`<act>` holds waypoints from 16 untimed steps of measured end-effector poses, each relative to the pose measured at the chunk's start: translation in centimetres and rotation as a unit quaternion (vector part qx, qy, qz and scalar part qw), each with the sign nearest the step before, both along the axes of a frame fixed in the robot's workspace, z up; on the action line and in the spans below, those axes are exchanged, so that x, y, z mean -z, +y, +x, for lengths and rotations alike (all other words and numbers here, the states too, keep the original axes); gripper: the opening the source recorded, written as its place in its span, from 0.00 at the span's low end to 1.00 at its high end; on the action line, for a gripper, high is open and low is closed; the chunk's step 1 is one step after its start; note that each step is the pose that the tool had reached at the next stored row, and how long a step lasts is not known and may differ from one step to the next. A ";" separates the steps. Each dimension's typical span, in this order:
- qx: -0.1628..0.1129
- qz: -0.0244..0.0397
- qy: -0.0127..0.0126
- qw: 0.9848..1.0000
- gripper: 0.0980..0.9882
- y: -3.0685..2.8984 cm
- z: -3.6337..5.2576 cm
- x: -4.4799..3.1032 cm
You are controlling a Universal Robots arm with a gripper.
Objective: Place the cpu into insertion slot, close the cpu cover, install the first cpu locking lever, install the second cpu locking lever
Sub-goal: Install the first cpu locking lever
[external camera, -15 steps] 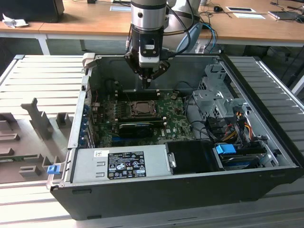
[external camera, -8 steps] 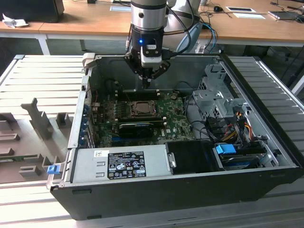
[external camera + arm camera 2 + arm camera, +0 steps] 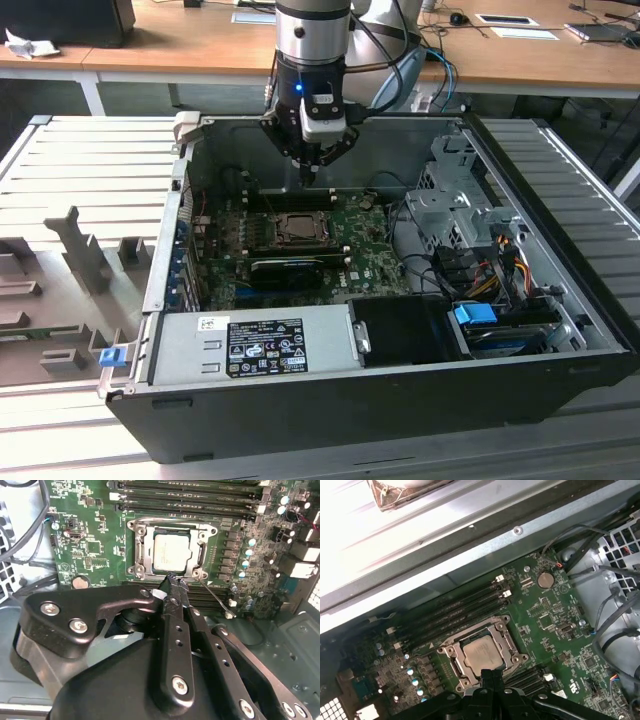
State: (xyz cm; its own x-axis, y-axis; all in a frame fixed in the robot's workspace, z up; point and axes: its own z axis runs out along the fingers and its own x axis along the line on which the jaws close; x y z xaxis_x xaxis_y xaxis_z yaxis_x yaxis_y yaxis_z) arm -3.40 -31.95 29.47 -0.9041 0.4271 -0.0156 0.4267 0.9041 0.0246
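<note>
The cpu [image 3: 172, 555] lies flat in the insertion slot on the green board, and its pale metal face shows through the window of the cpu cover [image 3: 141, 550]. That silvery frame is down around the chip. A thin metal locking lever [image 3: 216, 599] sticks out loose from one socket corner. My gripper [image 3: 172, 580] hovers some way above the socket, fingertips pressed together with nothing between them. In the exterior view the gripper [image 3: 310, 172] hangs above the socket [image 3: 297, 228]. The first wrist view shows the cpu [image 3: 482, 653] and cover [image 3: 451, 652] just beyond the gripper [image 3: 490, 675].
Rows of black memory slots [image 3: 190, 505] run beside the socket. A long black card [image 3: 285, 270] lies in front of it. The case walls, a power supply [image 3: 250, 345], a drive cage [image 3: 450, 200] and loose cables [image 3: 480, 270] hem the board in.
</note>
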 end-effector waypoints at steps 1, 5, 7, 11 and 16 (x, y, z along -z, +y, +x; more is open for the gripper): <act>-0.002 0.000 0.000 1.000 0.01 0.00 0.00 0.00; -0.014 0.000 0.000 1.000 0.01 0.00 0.00 0.00; -0.022 0.000 0.000 1.000 0.01 0.00 0.00 0.00; -0.033 0.000 0.000 0.999 0.01 0.00 0.00 0.00; -0.050 0.000 0.000 0.999 0.01 0.00 0.00 0.00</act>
State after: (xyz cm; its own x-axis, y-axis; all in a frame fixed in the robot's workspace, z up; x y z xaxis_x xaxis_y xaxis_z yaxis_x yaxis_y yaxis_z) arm -3.40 -31.95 29.47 -0.9423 0.3345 -0.0156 0.3341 0.9422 0.0246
